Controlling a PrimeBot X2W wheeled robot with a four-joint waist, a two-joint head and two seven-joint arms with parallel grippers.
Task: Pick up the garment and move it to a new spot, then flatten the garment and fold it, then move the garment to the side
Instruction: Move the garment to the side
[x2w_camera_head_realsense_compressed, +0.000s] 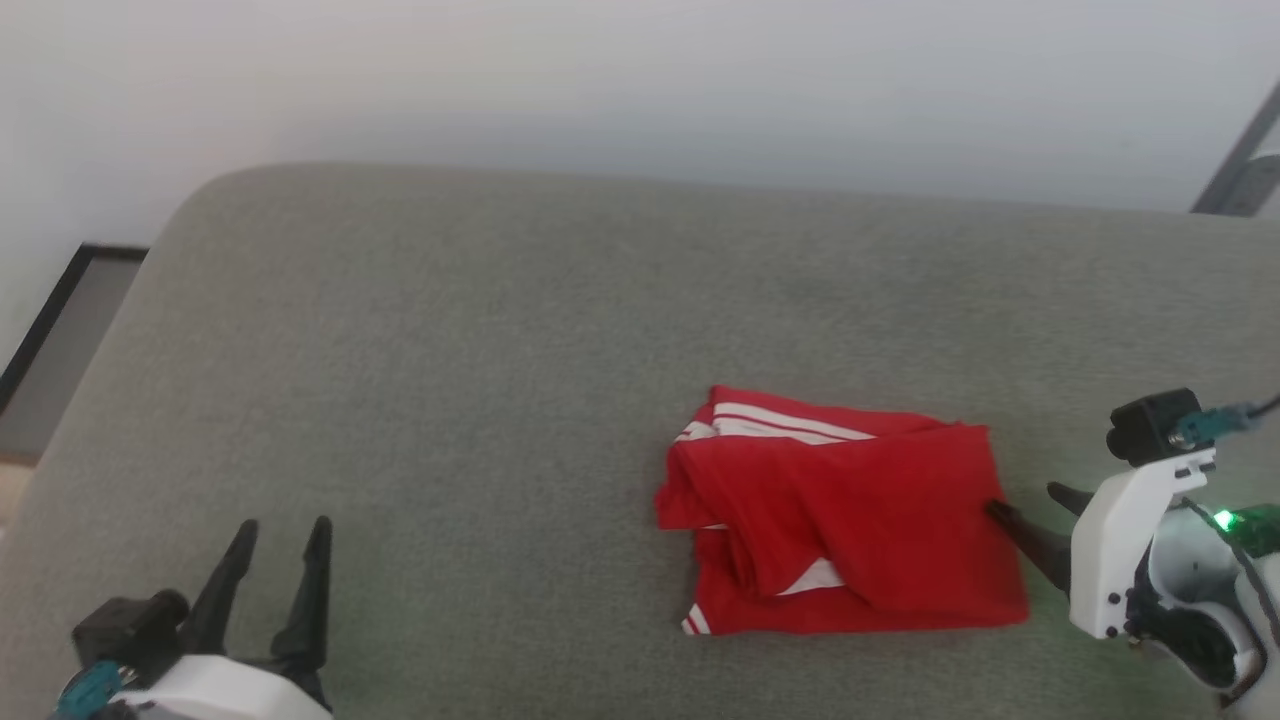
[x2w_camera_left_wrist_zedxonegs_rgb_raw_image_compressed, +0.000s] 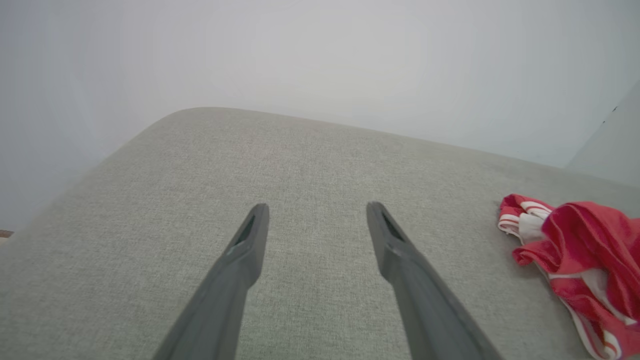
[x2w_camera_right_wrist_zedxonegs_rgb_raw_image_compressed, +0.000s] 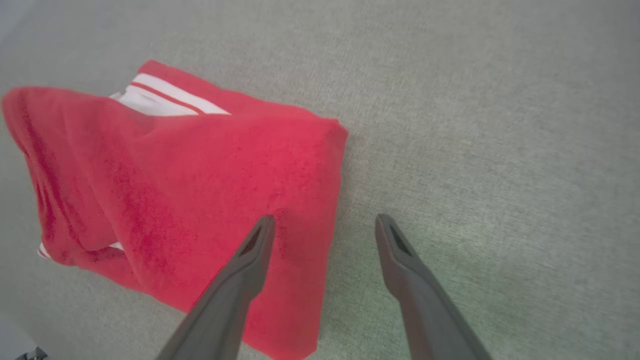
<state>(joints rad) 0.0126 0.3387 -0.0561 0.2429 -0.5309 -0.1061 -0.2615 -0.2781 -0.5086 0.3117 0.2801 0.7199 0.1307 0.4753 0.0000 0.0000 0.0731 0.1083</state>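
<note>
Head view: right pincer (x2w_camera_head_realsense_compressed: 1020, 497) hung released astride an edge of the garment (x2w_camera_head_realsense_compressed: 850, 510) — left pincer (x2w_camera_head_realsense_compressed: 285, 523), released, well apart.

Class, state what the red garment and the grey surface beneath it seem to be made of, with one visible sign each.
Garment: soft, matte cloth, probably a thin knit; it lies in limp folds with rounded creases.
Surface: matte grey woven fabric, likely upholstery over padding; fine weave grain shows close up, and its corner is rounded.
</note>
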